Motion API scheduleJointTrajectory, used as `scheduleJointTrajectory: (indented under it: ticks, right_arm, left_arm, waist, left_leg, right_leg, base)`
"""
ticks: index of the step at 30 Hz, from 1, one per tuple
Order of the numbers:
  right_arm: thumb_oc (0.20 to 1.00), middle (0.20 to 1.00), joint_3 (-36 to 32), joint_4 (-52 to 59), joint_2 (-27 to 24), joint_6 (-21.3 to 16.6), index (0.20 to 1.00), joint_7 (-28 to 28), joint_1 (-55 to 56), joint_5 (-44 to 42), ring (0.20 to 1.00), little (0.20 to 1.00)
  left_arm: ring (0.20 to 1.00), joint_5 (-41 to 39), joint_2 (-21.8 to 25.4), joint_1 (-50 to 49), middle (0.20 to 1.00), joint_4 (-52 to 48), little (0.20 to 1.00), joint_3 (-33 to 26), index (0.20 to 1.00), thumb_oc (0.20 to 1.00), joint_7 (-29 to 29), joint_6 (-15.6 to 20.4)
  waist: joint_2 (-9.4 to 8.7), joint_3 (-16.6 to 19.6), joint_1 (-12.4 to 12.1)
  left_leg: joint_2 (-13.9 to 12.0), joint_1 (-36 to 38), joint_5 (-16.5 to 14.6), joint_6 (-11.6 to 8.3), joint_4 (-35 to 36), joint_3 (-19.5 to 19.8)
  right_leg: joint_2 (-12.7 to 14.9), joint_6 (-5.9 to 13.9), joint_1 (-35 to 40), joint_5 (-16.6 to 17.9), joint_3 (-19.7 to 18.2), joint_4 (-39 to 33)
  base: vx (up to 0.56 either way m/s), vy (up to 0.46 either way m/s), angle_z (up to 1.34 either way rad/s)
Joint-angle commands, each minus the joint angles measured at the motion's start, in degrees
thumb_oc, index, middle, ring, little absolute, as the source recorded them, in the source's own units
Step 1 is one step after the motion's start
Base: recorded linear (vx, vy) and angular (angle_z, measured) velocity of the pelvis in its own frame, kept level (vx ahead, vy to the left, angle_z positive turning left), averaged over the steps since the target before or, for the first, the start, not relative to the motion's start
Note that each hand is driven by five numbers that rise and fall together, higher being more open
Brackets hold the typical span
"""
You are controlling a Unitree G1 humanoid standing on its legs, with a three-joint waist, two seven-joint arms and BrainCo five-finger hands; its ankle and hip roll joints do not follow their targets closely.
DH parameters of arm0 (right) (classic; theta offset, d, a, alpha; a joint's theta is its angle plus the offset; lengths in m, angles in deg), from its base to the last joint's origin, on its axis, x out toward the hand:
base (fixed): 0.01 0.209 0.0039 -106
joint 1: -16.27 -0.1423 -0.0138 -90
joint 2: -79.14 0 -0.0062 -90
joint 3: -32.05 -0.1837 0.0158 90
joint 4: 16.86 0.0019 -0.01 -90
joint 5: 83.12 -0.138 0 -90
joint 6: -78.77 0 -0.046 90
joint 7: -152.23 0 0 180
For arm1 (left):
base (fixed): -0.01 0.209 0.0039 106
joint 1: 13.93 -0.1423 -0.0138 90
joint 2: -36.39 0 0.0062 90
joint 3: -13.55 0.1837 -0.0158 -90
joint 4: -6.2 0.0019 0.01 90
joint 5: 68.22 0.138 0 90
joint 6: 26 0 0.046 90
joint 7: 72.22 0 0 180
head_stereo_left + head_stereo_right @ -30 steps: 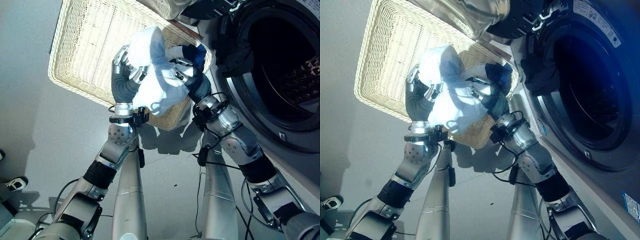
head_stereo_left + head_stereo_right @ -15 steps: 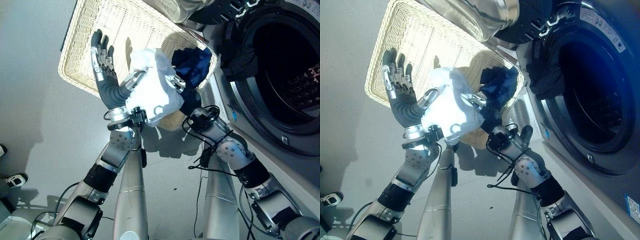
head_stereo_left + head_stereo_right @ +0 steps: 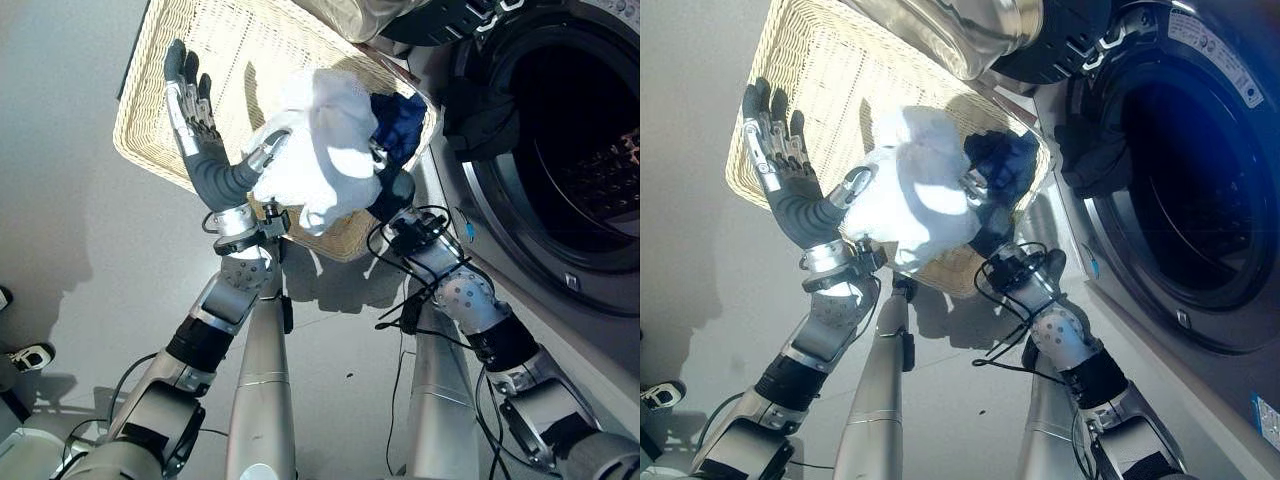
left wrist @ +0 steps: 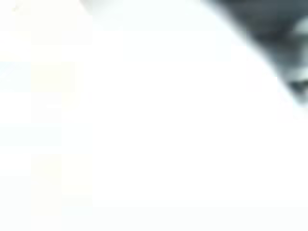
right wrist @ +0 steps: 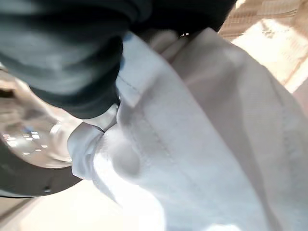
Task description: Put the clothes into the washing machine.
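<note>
A white garment (image 3: 320,150) is bunched up over the wicker basket (image 3: 170,90), with a dark blue garment (image 3: 402,112) tucked against its right side. My right hand (image 3: 385,185) comes up from below with its fingers curled into the white cloth, which shows close up in the right wrist view (image 5: 216,144). My left hand (image 3: 195,120) stands open to the left of the bundle, fingers straight up over the basket, its thumb resting against the white cloth. The washing machine's drum opening (image 3: 575,150) lies at the right.
The machine's open glass door (image 3: 350,15) hangs over the basket's far edge. Dark cloth (image 3: 480,110) drapes over the drum's left rim, and the drum's perforated wall shows inside. Grey floor (image 3: 70,250) spreads to the left of the basket.
My left hand has let go of the white garment, straightened its fingers and moved left. The right hand keeps the bundle.
</note>
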State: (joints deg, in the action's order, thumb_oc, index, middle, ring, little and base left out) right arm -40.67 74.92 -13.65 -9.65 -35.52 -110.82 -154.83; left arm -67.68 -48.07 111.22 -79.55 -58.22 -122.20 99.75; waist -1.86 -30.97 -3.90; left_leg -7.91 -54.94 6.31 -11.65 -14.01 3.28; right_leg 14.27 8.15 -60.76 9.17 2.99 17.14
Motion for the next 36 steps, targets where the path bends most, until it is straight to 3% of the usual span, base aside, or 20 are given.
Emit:
scheduleJointTrajectory:
  ticks: [1, 11, 16, 24, 28, 29, 32, 34, 36]
  right_arm:
    - [0.2, 0.2, -1.6, 4.0, 1.6, -5.0, 0.2, -4.5, -1.3, -4.3, 0.2, 0.2]
    - [0.2, 0.2, -7.8, -0.3, -4.0, -11.1, 0.2, -2.3, -2.0, -6.1, 0.2, 0.2]
    - [0.2, 0.2, -9.9, -2.7, -5.2, -12.4, 0.2, -2.0, -2.0, -6.5, 0.2, 0.2]
    - [0.2, 0.2, -11.9, -15.5, -9.1, -12.7, 0.2, 2.4, -4.2, -11.2, 0.2, 0.2]
    - [0.2, 0.2, -13.3, -28.3, -11.4, -14.1, 0.2, 6.2, -6.4, -14.4, 0.2, 0.2]
    - [0.2, 0.2, -13.5, -33.0, -12.5, -15.4, 0.2, 10.1, -8.0, -16.4, 0.2, 0.2]
    - [0.2, 0.2, -14.8, -40.1, -16.7, -19.9, 0.2, 14.9, -11.2, -20.4, 0.2, 0.2]
    - [0.2, 0.2, -15.9, -43.7, -20.2, -26.8, 0.2, 19.6, -14.3, -20.4, 0.2, 0.2]
    - [0.2, 0.2, -17.2, -45.6, -23.0, -33.2, 0.2, 27.9, -17.4, -16.8, 0.2, 0.2]
  left_arm:
    - [1.0, -0.4, 1.8, 1.8, 1.0, -0.7, 1.0, -3.0, 1.0, 1.0, -1.4, 0.6]
    - [1.0, -1.9, 5.3, 3.6, 1.0, 6.8, 1.0, -3.9, 1.0, 1.0, -2.3, -1.9]
    - [1.0, -3.1, 5.9, 4.2, 1.0, 10.1, 1.0, -3.9, 1.0, 1.0, -2.9, -2.3]
    - [1.0, -6.0, 6.8, 6.5, 1.0, 19.9, 1.0, -2.9, 1.0, 1.0, -3.1, -2.4]
    - [1.0, -7.2, 7.1, 8.8, 1.0, 25.4, 1.0, -1.5, 1.0, 1.0, -3.4, -1.6]
    - [1.0, -7.9, 7.0, 9.7, 1.0, 27.3, 1.0, -0.9, 1.0, 1.0, -3.6, -1.2]
    - [1.0, -9.2, 7.8, 10.1, 1.0, 29.3, 1.0, 0.3, 1.0, 1.0, -3.1, -0.6]
    - [1.0, -9.6, 9.3, 10.0, 1.0, 30.2, 1.0, 1.5, 1.0, 1.0, -2.8, -0.5]
    - [1.0, -9.9, 10.6, 9.4, 1.0, 30.1, 1.0, 2.6, 1.0, 1.0, -2.8, -0.5]
  waist:
    - [1.72, 1.2, 1.4]
    - [1.48, 1.2, 2.7]
    - [1.41, 1.2, 3.1]
    - [1.48, 1.2, 3.7]
    - [1.54, 1.2, 3.9]
    - [1.64, 1.2, 3.9]
    - [1.78, 1.2, 3.9]
    - [1.5, 1.2, 3.8]
    - [1.23, 1.2, 3.7]
  left_leg:
    - [5.4, -2.3, 1.4, 5.11, 0.5, 0.4]
    - [4.6, -2.2, 1.3, 4.5, 0.3, -0.3]
    - [4.4, -2.0, 1.2, 4.27, 0.5, -0.6]
    - [3.6, -1.9, 1.2, 3.56, 0.5, -1.3]
    - [3.2, -1.8, 1.0, 3.21, 0.5, -1.7]
    - [3.1, -1.9, 0.8, 3.11, 0.3, -1.8]
    - [2.7, -1.8, 0.2, 2.98, -0.2, -1.9]
    - [2.4, -2.0, -0.2, 2.98, -0.8, -1.7]
    - [2.2, -2.0, -0.6, 3.14, -0.6, -1.3]
  right_leg:
    - [-2.7, 2.86, 0.7, 1.8, 4.7, -0.9]
    - [-2.9, 3.21, 0.5, 2.0, 4.1, -0.8]
    - [-3.1, 3.33, 0.5, 2.0, 4.0, -0.9]
    - [-3.3, 3.47, 0.4, 2.0, 3.7, -0.7]
    - [-3.6, 3.48, 0.5, 1.9, 3.8, -0.9]
    - [-3.8, 3.36, 0.4, 1.9, 3.7, -0.9]
    - [-4.0, 3.25, 0.7, 1.8, 3.6, -1.0]
    - [-4.1, 3.3, 0.9, 1.8, 3.8, -0.9]
    - [-4.4, 3.43, 1.2, 2.0, 4.1, -1.4]
  base:
    - [0.0, 0.0, 0.0]
    - [0.0, 0.006, 0.0]
    - [0.0, 0.0, 0.0]
    - [0.0, 0.024, -0.01]
    - [0.0, 0.008, 0.0]
    - [0.0, 0.041, -0.04]
    - [0.0, 0.011, -0.08]
    - [0.01, -0.045, -0.08]
    - [-0.01, -0.092, -0.08]
